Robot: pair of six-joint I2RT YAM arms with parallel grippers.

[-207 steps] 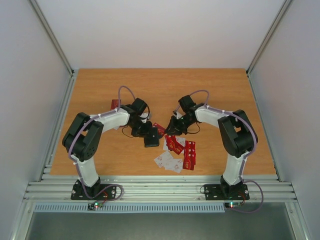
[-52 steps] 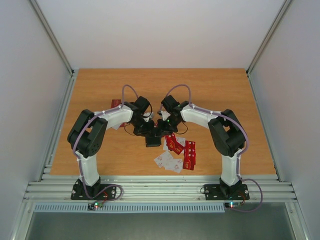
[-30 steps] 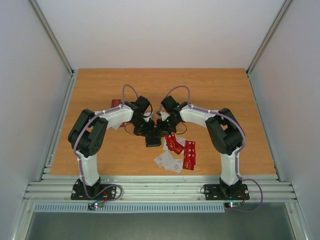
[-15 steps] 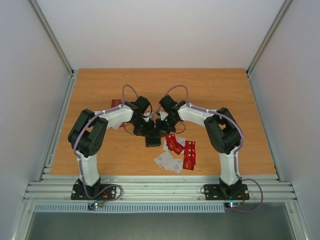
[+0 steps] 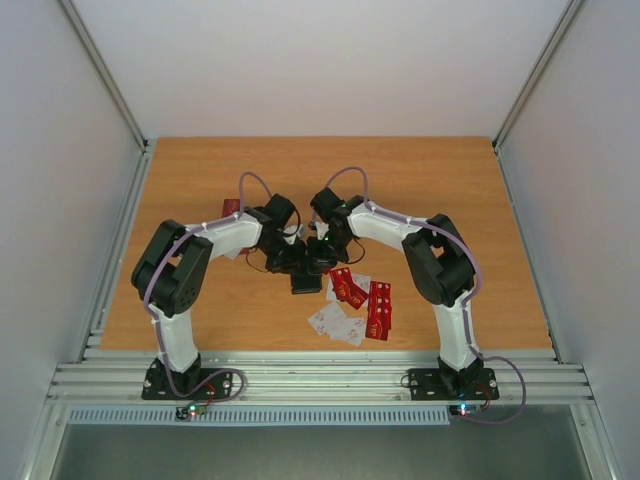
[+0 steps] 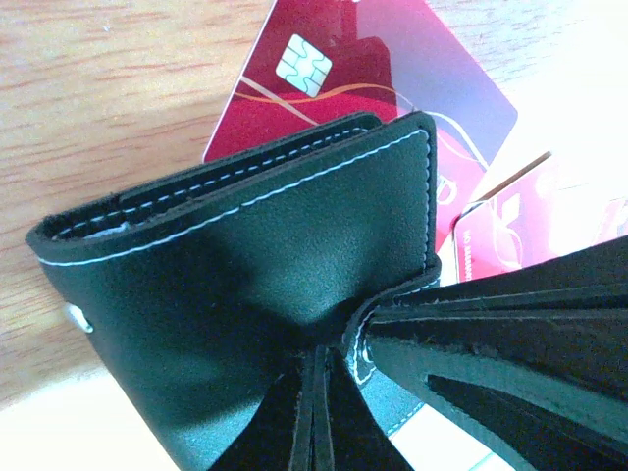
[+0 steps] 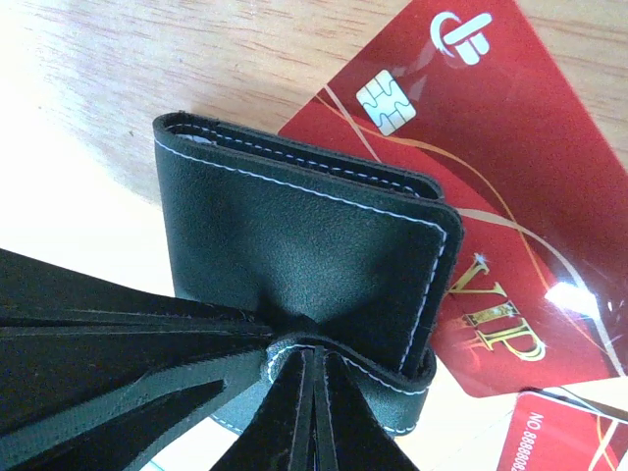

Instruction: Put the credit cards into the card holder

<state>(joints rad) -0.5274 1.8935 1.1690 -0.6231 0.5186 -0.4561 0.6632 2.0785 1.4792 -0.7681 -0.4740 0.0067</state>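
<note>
The small black, white-stitched leather card holder (image 6: 245, 265) is held folded near the middle of the orange-brown wooden table (image 5: 450, 190), and it is gripped from both sides at once. The left gripper (image 6: 312, 422) is seen with its fingers pressed together on the black cover. The right gripper (image 7: 314, 412) is likewise pinched tight on the cover at a puckered spot close beside the other grip. How much leather is caught in either pinch cannot be told. The chief risk is judged to come from these two thin grips so near each other: if the flaps are drawn apart unevenly, the leather may be pulled out of one pinch and the holder dropped or flipped. The fingertips could also be knocked together. A glossy red card with a gold chip and gold "VIP" lettering (image 7: 510, 196) is seen under the holder, projecting towards one o'clock in the right wrist view. It may be dragged or flicked aside if the holder is slid rather than lifted. As for contents, nothing can be confirmed inside the holder. A pale strip is glimpsed between the flaps at nine o'clock in the left wrist view, but whether it is lining or a card cannot be told. The red card appears to lie beneath the holder, not in it. The remaining loose red and white cards (image 5: 365, 305) are spread on the table at about four o'clock from the holder, and one more red card (image 5: 230, 208) is seen at ten o'clock, behind the left arm — so most of the filling is judged still to be done.
</note>
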